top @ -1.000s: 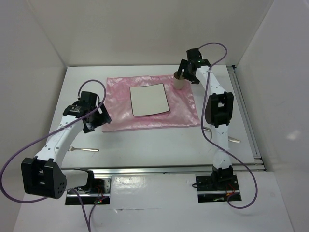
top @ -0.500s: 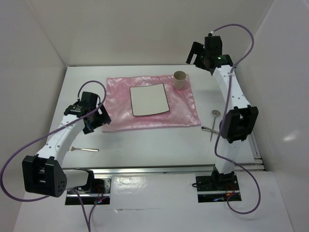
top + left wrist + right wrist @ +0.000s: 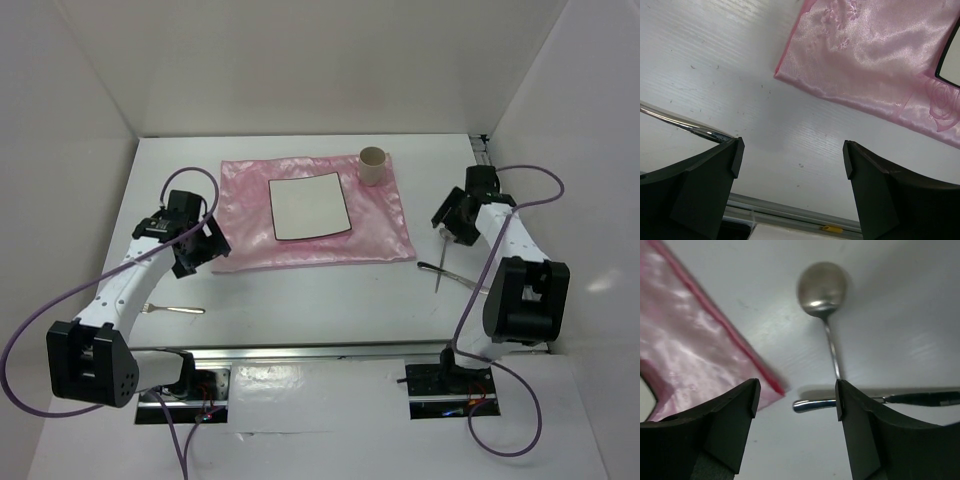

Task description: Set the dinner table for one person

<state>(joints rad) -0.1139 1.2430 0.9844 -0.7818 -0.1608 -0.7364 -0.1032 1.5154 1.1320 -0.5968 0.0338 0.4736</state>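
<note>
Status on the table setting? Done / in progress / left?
Done: pink cloth laid, plate on its middle, cup upright at its far right corner. In hand: nothing gripped; right gripper hovers open over the spoon, which crosses a second utensil right of the cloth. To do: spoon, that utensil and the fork, off the cloth's near left corner, are not yet beside the plate. Left gripper open, empty.

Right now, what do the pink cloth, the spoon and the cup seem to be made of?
Pink cloth: thin satin-like fabric, glossy, with sheen, creases and faint rose patterns. Spoon: polished metal, probably steel, its bowl reflecting light. Cup: matte beige, perhaps paper or ceramic; too small to tell.
</note>
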